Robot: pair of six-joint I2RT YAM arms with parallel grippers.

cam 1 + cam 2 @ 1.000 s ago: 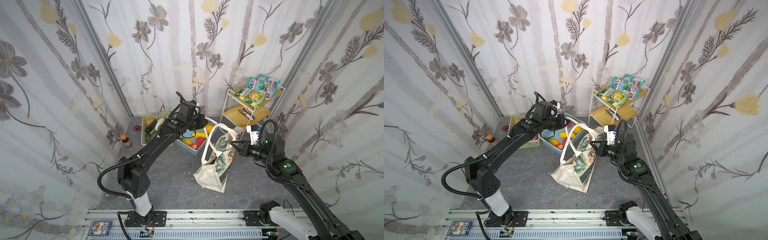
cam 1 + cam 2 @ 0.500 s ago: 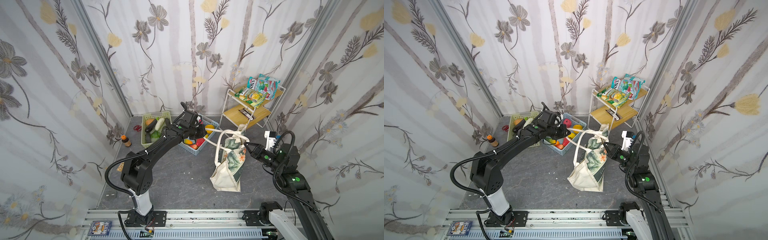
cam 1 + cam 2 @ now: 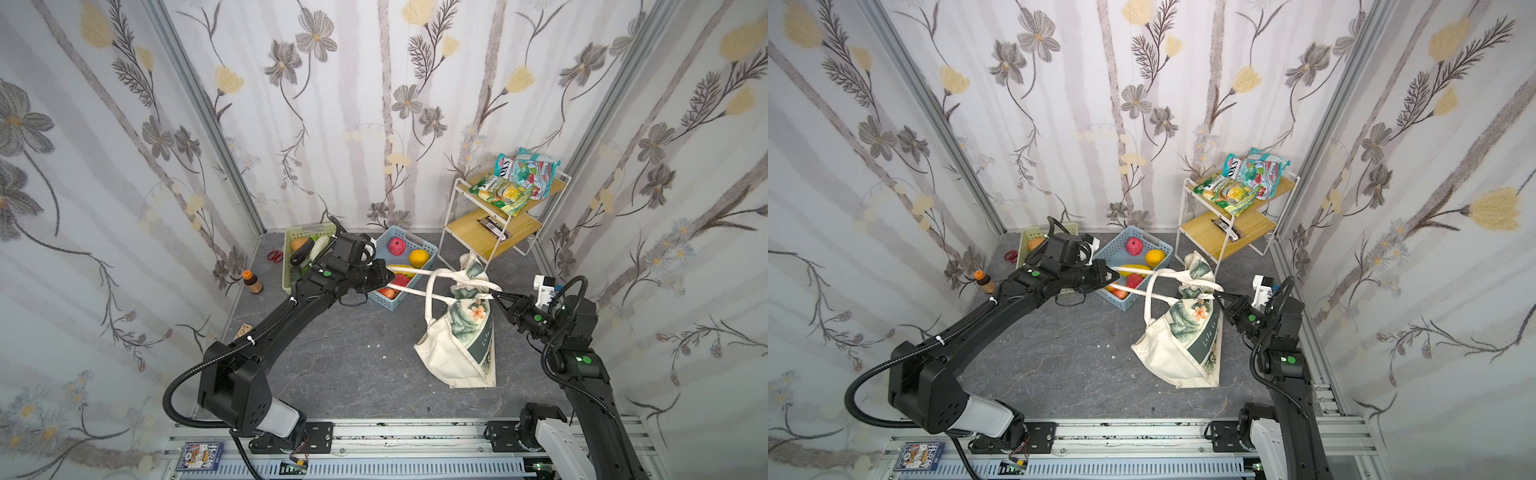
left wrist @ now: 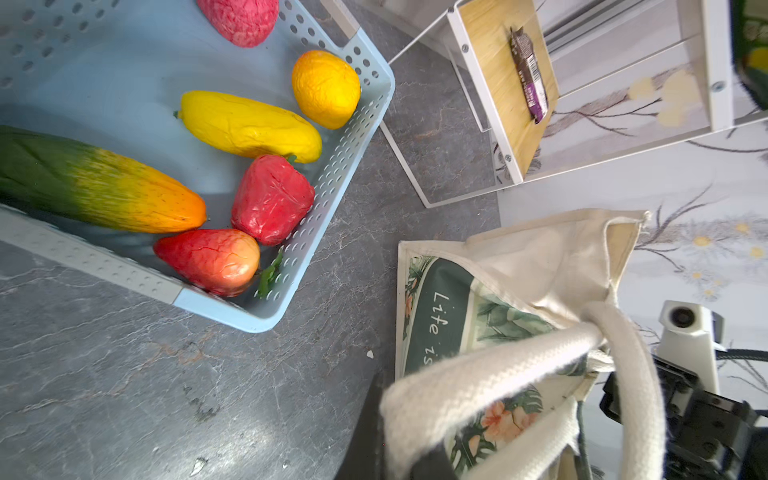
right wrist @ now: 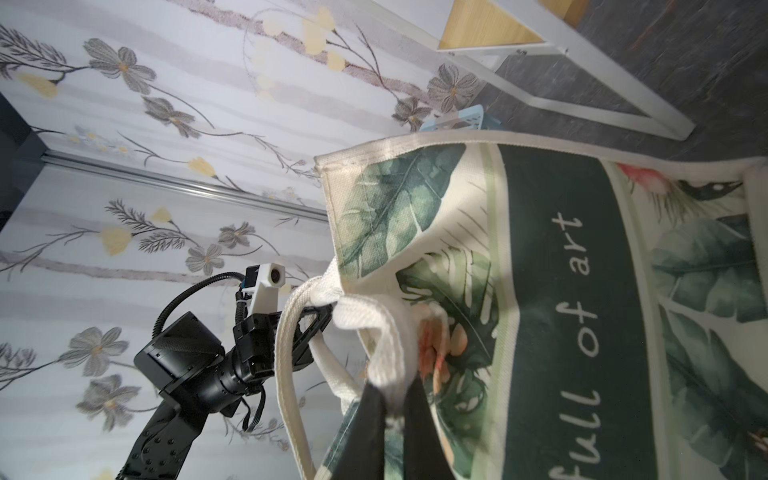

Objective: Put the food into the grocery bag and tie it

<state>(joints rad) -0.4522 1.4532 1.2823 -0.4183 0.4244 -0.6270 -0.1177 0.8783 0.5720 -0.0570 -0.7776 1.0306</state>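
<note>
My left gripper point(image 3: 389, 277) is clamped on one handle point(image 4: 478, 374), my right gripper point(image 3: 495, 296) on the other; the bag point(image 3: 455, 349) sits between them, nearer the right.

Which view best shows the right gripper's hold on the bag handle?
Right wrist view: the right gripper pinches the cream handle close up. In both top views the grip is tiny, beside the bag. The left wrist view shows only that gripper's body.
</note>
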